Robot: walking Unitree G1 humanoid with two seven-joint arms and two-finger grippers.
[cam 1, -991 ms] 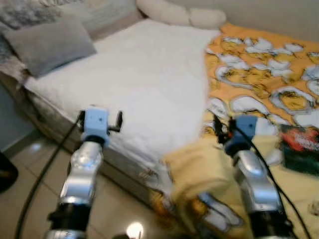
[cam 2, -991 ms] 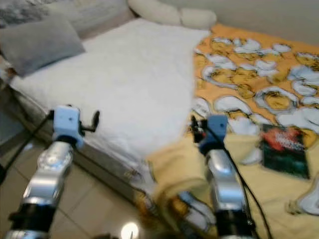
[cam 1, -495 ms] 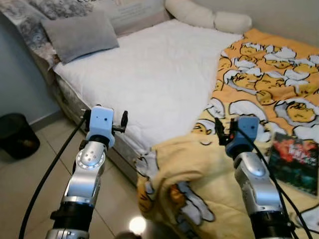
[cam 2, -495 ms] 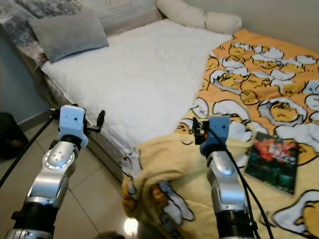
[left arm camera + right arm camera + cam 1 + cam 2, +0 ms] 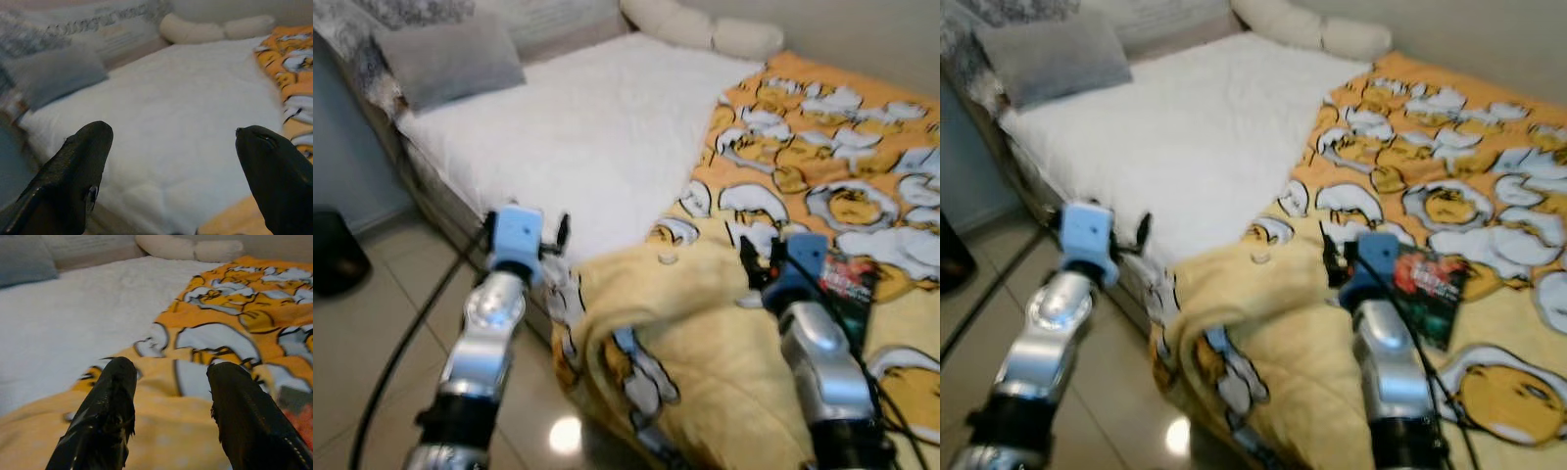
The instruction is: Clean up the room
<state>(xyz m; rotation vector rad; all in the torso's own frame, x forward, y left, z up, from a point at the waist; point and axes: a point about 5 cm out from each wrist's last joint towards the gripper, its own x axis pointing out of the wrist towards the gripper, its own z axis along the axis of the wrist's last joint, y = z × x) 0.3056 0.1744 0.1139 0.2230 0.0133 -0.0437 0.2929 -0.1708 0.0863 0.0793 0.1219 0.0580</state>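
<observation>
- The left gripper (image 5: pixel 171 176) has its jaws spread wide with nothing between them. It hangs at the near edge of the bed, over the floor (image 5: pixel 372 343).
- The right gripper (image 5: pixel 168 416) has its jaws parted and holds nothing. It hovers just above the blanket.
- Below and ahead of the right jaws lies the blanket (image 5: pixel 822 166), orange and yellow with a cartoon print. Its near end is bunched into a rumpled yellow heap between the two arms and spills over the bed's edge toward the floor.
- Just beside the right gripper, on the blanket, lies a dark book (image 5: pixel 1425 284).
- Ahead of the left jaws stretches the bare white mattress (image 5: pixel 597 127).
- Far beyond it sit a grey pillow (image 5: pixel 450 59) and a pale bolster (image 5: pixel 700 29).
- Judging by this, tidying has barely begun: the blanket needs straightening and the book needs putting away.
</observation>
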